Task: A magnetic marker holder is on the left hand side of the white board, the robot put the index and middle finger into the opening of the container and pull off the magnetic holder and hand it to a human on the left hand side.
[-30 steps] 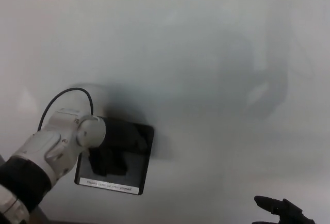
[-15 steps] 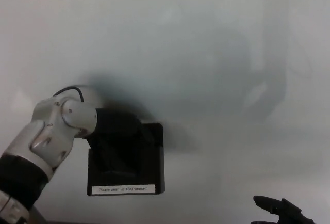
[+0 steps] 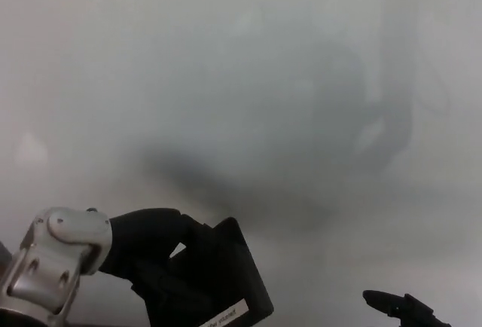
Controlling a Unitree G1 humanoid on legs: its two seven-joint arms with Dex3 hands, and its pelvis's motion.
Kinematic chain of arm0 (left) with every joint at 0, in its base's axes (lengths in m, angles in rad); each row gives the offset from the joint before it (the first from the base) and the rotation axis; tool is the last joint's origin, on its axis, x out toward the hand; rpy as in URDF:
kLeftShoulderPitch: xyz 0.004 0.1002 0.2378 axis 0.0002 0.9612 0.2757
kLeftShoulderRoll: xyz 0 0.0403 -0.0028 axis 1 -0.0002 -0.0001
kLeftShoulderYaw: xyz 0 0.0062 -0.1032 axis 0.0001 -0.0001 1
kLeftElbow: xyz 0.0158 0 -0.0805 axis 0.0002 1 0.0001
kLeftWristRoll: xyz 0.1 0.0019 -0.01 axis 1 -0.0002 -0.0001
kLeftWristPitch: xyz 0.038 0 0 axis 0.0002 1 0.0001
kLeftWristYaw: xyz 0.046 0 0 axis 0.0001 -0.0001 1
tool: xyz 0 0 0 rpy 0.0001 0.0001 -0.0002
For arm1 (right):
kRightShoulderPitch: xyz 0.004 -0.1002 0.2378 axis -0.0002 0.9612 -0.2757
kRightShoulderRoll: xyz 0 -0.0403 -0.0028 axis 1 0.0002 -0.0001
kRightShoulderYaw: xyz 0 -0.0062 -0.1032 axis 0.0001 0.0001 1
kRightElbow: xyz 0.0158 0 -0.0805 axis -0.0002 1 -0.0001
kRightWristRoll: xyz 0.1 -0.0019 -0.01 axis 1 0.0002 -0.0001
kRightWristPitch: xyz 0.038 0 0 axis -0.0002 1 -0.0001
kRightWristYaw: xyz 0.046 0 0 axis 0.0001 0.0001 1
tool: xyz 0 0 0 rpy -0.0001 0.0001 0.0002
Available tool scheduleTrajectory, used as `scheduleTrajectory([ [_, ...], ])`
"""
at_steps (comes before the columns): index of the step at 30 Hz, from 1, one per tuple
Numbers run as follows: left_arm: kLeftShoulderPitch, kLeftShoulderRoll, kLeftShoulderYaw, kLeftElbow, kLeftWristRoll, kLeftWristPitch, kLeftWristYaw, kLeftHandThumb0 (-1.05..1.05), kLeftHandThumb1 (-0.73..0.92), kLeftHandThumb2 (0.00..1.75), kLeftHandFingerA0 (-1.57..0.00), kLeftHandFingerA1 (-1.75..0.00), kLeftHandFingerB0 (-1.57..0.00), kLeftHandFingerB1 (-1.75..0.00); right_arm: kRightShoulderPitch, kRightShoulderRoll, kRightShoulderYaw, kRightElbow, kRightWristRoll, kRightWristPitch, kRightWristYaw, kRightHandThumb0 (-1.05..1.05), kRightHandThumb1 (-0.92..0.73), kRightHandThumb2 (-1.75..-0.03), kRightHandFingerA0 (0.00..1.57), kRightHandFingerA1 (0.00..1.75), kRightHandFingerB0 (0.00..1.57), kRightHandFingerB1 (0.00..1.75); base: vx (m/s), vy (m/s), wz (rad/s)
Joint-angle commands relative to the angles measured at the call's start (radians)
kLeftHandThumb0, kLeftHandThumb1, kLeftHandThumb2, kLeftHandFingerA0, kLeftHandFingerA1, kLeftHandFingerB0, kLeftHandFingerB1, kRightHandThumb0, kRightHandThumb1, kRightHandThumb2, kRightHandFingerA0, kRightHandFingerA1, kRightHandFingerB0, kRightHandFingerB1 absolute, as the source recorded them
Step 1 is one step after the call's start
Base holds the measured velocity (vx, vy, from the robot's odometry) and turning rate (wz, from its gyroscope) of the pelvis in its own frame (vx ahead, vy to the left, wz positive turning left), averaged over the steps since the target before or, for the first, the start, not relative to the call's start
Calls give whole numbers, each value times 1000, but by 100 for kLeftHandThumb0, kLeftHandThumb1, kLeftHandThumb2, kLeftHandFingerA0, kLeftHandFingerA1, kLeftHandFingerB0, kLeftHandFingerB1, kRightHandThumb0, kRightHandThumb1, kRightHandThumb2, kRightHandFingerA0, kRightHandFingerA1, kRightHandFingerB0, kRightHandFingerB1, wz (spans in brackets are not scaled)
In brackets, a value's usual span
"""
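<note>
one big white board [image 3: 248,56] fills almost all of the head view, pale grey and blurry, with soft dark shadows across the middle and right. next, down in the bottom left corner, the robot's white left forearm [image 3: 49,270] with a round joint at the wrist. then a black magnetic marker holder [image 3: 218,282], box shaped, low and left of middle, tilted over to one side. looks to be off the board, with a dark shadow just above it. a small white label [image 3: 224,316] with tiny words along its bottom edge, too blurry to read. then the left hand [image 3: 154,248], black, closed on the holder, with fingers going into the box's open side; hard to tell which fingers. last and smallest, the right hand [image 3: 403,308] in the bottom right corner, only dark fingertips peeking in, well apart from the holder. cannot tell if open or closed.
</note>
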Motion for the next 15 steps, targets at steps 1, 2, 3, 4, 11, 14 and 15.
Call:
scheduleTrajectory([
  [1, 411, -118, 429, -188, -712, 418, -186, -26, 60, 59, -117, -112, -100, -63, 126, 19, -61, -57, 197, 14, 161, -51, -70, -61, 82, 50, 66, 46, 0, 0, 0],
  [2, 434, -123, 455, -194, -728, 391, -194, -27, 62, 58, -109, -123, -95, -64, 139, 12, -66, -53, 191, 8, 154, -52, -70, -61, 79, 50, 66, 45, 0, 0, 0],
  [3, 441, -126, 465, -192, -736, 372, -206, -27, 62, 58, -109, -123, -95, -64, 145, 8, -68, -51, 188, 11, 152, -52, -70, -61, 79, 50, 66, 45, 0, 0, 0],
  [4, 446, -130, 472, -191, -741, 361, -213, -27, 62, 58, -109, -123, -95, -64, 149, 6, -70, -51, 187, 13, 150, -52, -70, -61, 79, 50, 66, 45, 0, 0, 0],
  [11, 505, -93, 586, -247, -828, 453, -220, -39, 44, 81, -113, -111, -88, -71, 174, -56, -141, 70, 145, 15, 35, -44, -57, -97, 66, 67, 48, 58, 0, 0, 0],
  [14, 532, -93, 600, -283, -839, 448, -219, -34, 61, 57, -110, -117, -95, -62, 176, -64, -156, 112, 142, 1, 28, -44, -58, -97, 66, 67, 49, 58, 0, 0, 0],
  [15, 539, -92, 612, -297, -858, 470, -213, -27, 59, 59, -112, -114, -96, -63, 175, -66, -155, 125, 128, 3, 10, -43, -57, -98, 68, 68, 49, 58, 0, 0, 0],
])
